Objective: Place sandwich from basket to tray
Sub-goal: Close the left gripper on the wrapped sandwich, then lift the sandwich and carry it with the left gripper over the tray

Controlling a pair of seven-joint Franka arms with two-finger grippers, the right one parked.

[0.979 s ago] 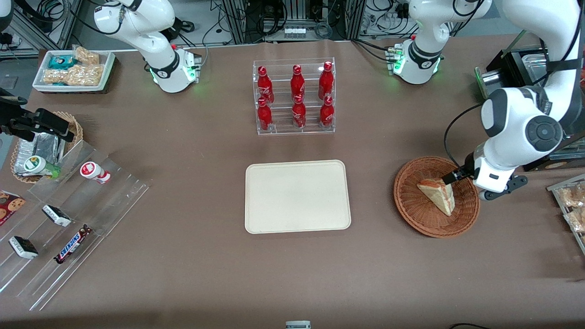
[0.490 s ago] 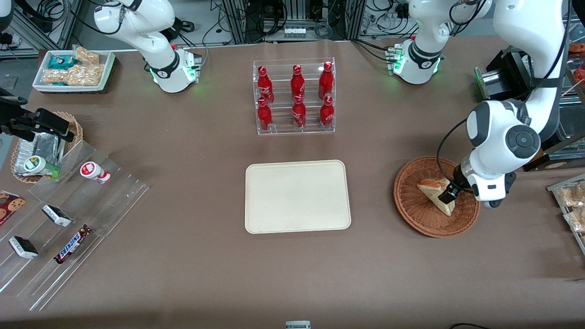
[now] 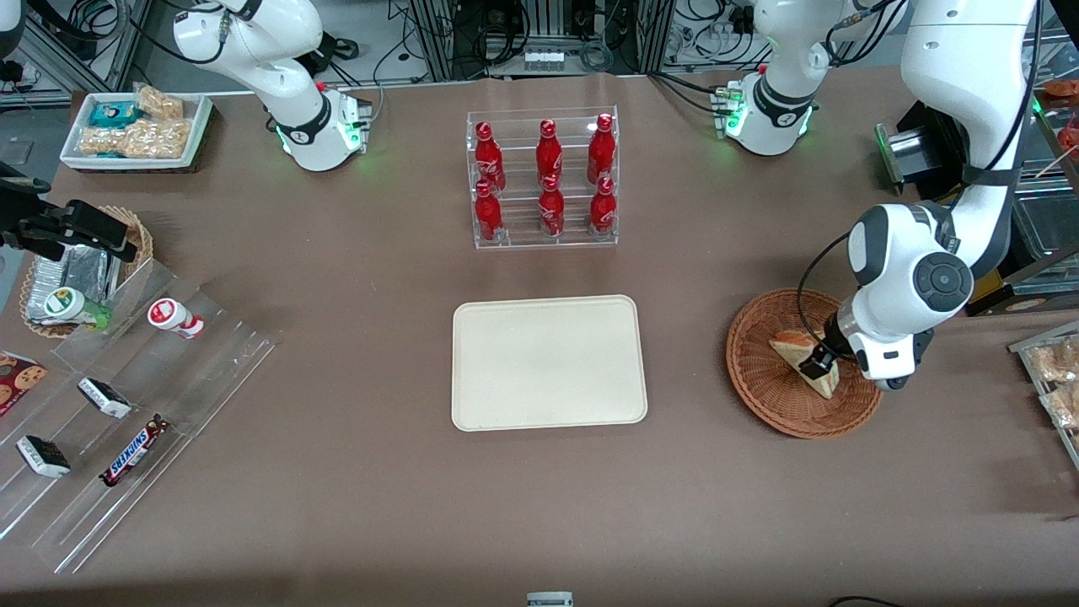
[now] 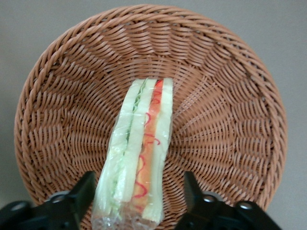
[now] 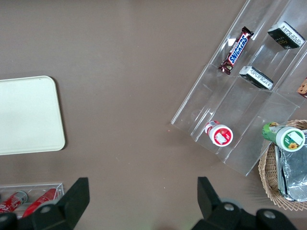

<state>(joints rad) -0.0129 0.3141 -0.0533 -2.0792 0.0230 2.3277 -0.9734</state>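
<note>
Tool (image 4: 137,201) of the left arm hung above the basket (image 3: 763,396), its fingers (image 4: 79,196) spread on either side of the sandwich (image 4: 141,153) without pinching it. Wrapped in clear film, the sandwich lay in the basket, well apart from the bare tray (image 3: 549,362) on the desk (image 3: 337,506).

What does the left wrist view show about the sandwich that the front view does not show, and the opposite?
Only the left wrist view shows the sandwich's red and green filling layers and the open gripper with one finger on each side of it. Of these two views, only the front view shows the tray, still bare, toward the parked arm's end from the basket. Both show the sandwich lying in the basket, not lifted.
</note>
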